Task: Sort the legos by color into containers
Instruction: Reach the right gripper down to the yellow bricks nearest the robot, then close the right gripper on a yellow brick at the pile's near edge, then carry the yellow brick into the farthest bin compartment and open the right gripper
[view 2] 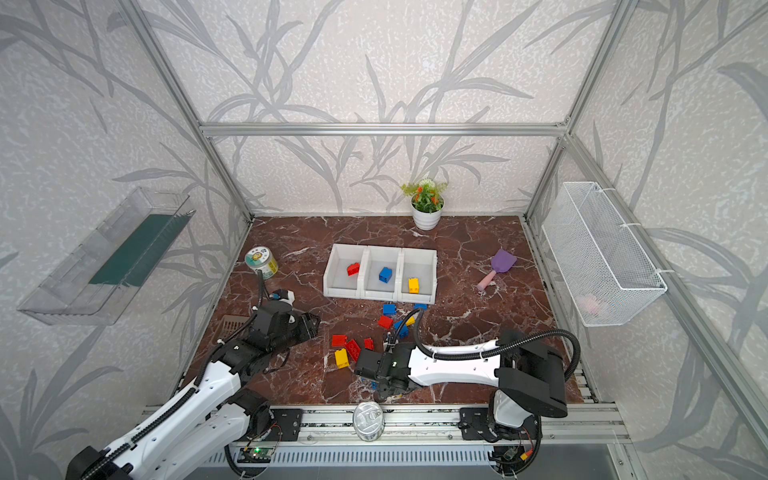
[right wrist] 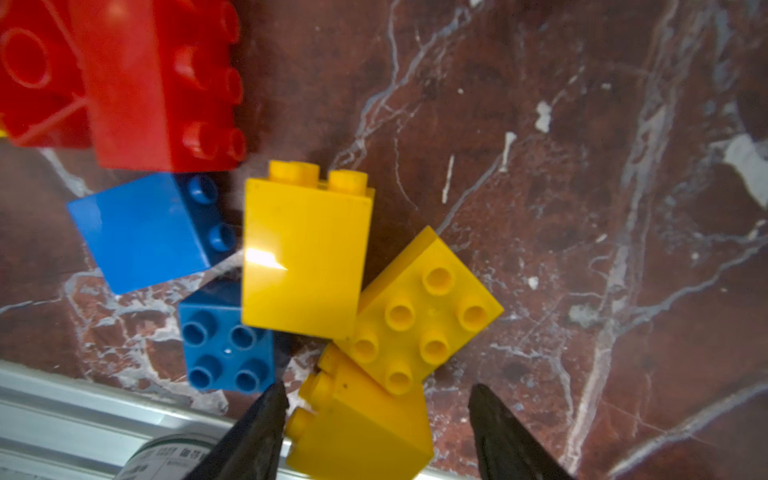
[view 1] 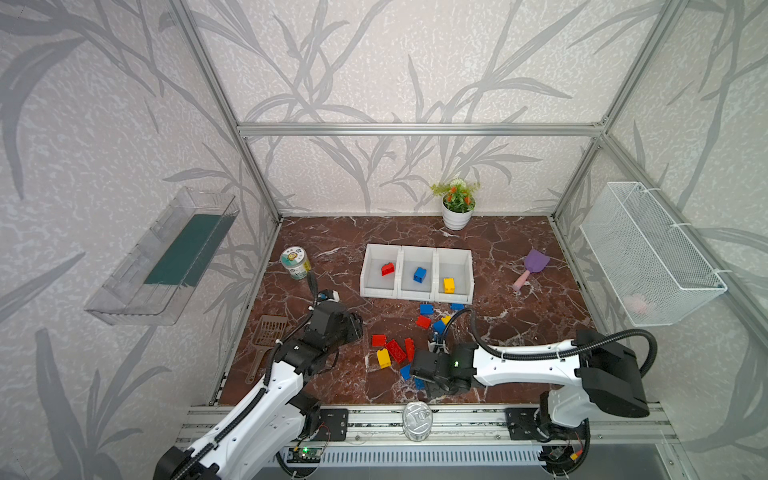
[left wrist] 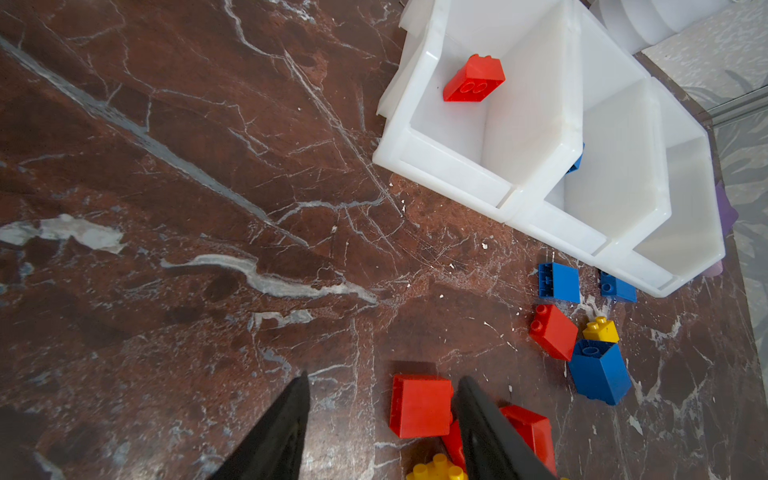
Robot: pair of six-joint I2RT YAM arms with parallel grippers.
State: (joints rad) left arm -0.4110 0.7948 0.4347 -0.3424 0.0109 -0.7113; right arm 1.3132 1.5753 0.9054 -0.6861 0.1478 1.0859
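Note:
Three joined white containers (view 1: 380, 291) stand mid-table, holding a red lego (view 1: 388, 269), a blue one (view 1: 420, 274) and a yellow one (view 1: 449, 285), left to right. Loose legos lie in front: red (view 1: 378, 340), yellow (view 1: 383, 358), blue (view 1: 426, 308). My right gripper (right wrist: 377, 386) is low at the front edge, open, its fingers either side of a yellow lego (right wrist: 361, 428), with a gap on one side. More yellow (right wrist: 305, 257) and blue (right wrist: 226, 345) legos crowd it. My left gripper (left wrist: 384, 377) hovers open over the floor beside a red lego (left wrist: 420, 405).
A labelled jar (view 1: 295, 262) and a brown slotted scoop (view 1: 270, 332) sit at the left. A purple shovel (view 1: 534, 266) lies at the right and a potted plant (view 1: 457, 205) at the back. A metal can (view 1: 417, 420) rests on the front rail.

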